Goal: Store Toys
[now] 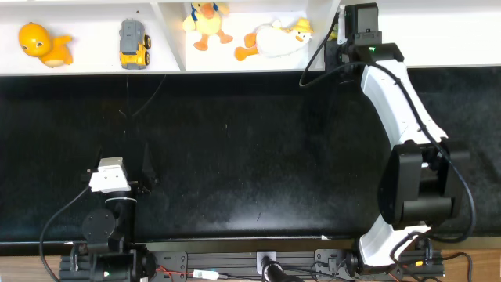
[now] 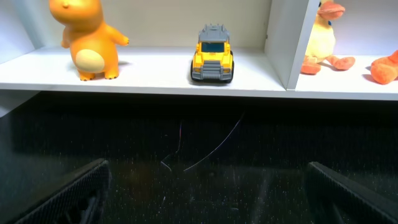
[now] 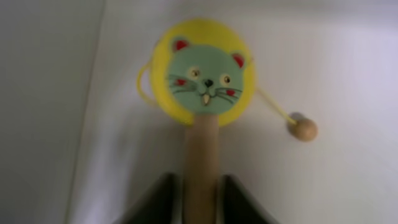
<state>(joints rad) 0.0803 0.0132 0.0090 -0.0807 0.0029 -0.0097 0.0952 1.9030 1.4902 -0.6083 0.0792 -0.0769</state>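
A rattle drum (image 3: 202,71) with a green cat face, yellow rim and wooden handle lies on the white shelf floor, its bead (image 3: 305,129) on a string beside it. My right gripper (image 3: 202,200) is opening around the handle, inside the shelf's right compartment; from above its wrist (image 1: 360,27) sits at the shelf's edge. My left gripper (image 2: 208,199) stands open and holds nothing, low over the black mat at the near left (image 1: 125,163). On the shelf (image 1: 235,64) sit an orange figure (image 1: 45,43), a yellow truck (image 1: 134,43), a yellow plush duck (image 1: 207,22) and a white plush duck (image 1: 275,39).
The black mat (image 1: 250,149) spreads between the arms and the shelf. White dividers (image 2: 283,43) split the shelf into compartments. The left wrist view faces the orange figure (image 2: 90,37) and the truck (image 2: 212,55).
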